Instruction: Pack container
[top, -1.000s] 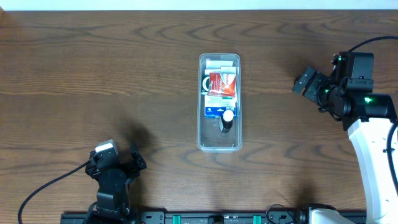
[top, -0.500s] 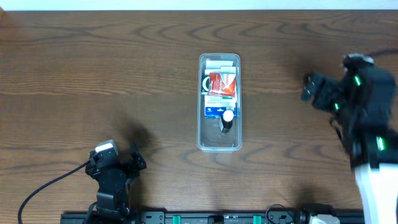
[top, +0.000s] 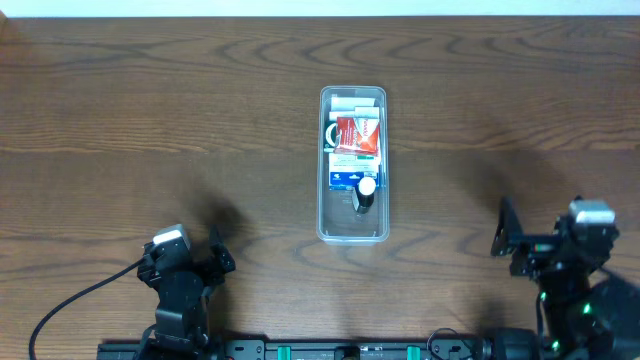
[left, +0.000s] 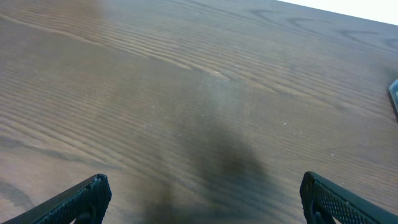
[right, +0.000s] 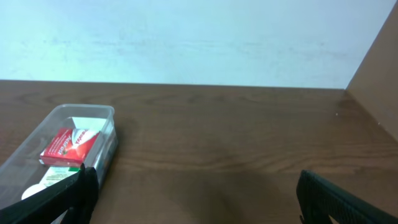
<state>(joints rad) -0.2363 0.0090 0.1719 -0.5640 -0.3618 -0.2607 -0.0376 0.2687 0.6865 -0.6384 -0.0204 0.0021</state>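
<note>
Packing looks finished from overhead: the container (top: 352, 165) sits mid-counter (top: 150, 100), stocked, with the left gripper (top: 186, 262) at seven o'clock and the right gripper (top: 548, 248) at four, both well apart, wide open, empty. Left wrist: bare wood, container's edge at three o'clock. Right wrist: container at nine o'clock. Next, I'd guess, just parking the arms.

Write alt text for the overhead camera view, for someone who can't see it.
A clear plastic container lies mid-table on dark wood, packed toward its far end with a red packet, a blue-and-white carton and a small white-capped bottle. The left gripper and right gripper sit open near the front edge, apart from it, holding nothing.
</note>
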